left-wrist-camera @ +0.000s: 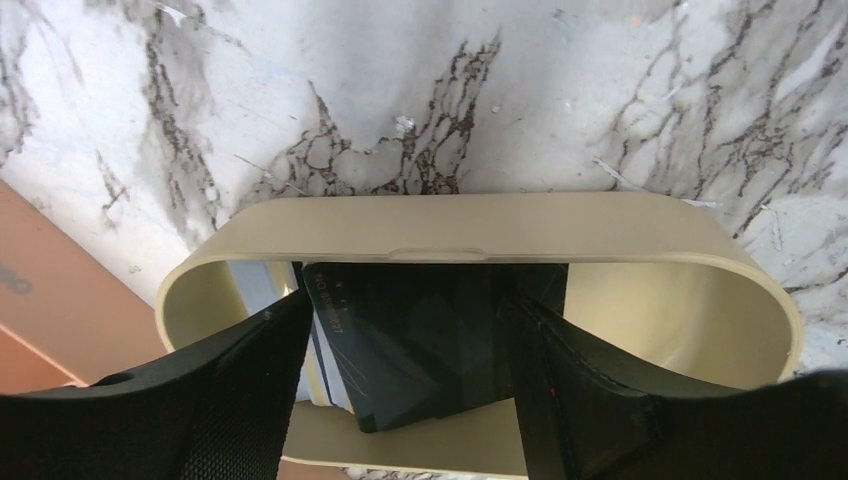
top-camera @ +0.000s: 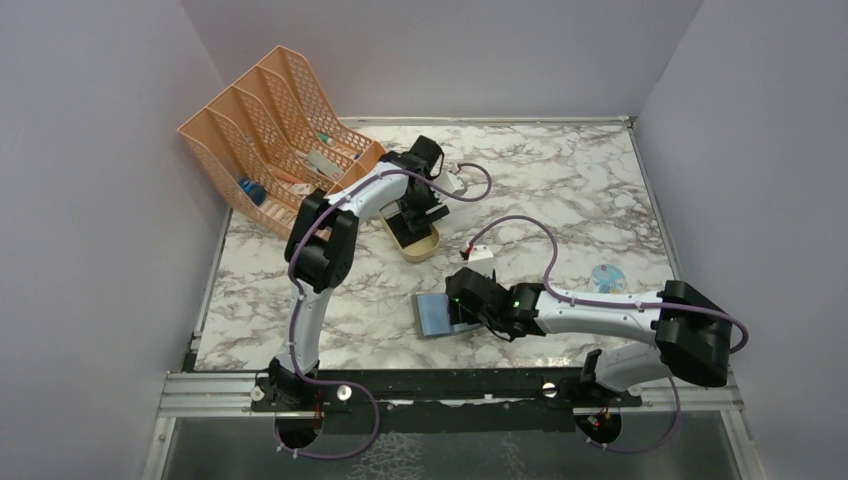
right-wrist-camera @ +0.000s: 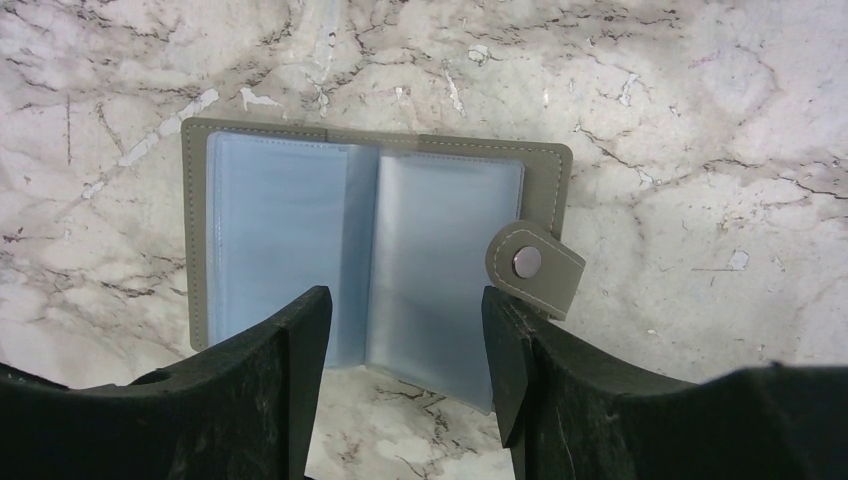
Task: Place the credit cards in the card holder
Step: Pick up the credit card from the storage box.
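Several credit cards sit inside the tan oval tray. A dark one lies on top, skewed across the tray's long axis, with one corner pointing toward the near wall and a paler card's edge showing beside it on the left. The left gripper is directly over that dark card with its jaws spread wide, one finger on each side and nothing clamped. I cannot tell whether the pads touch the card. The move turns on this relation: the card is between the open fingers, not off to one side, so a grasp looks more like a descent and a squeeze than a sideways reach. Because the card is skewed, the fingers would probably close across it at a slant. The card holder is well apart from the tray, toward the near edge of the marble table. It is spread open and flat, blue-grey pockets up, with its spine running away from the wrist camera and its snap tab hanging off the right edge. The right gripper hovers over its near half, jaws parted astride the spine and holding nothing. Whether its tips rest on the pockets is unclear. The left arm is the nearer one to the cards, and the right arm is nearer to the holder.
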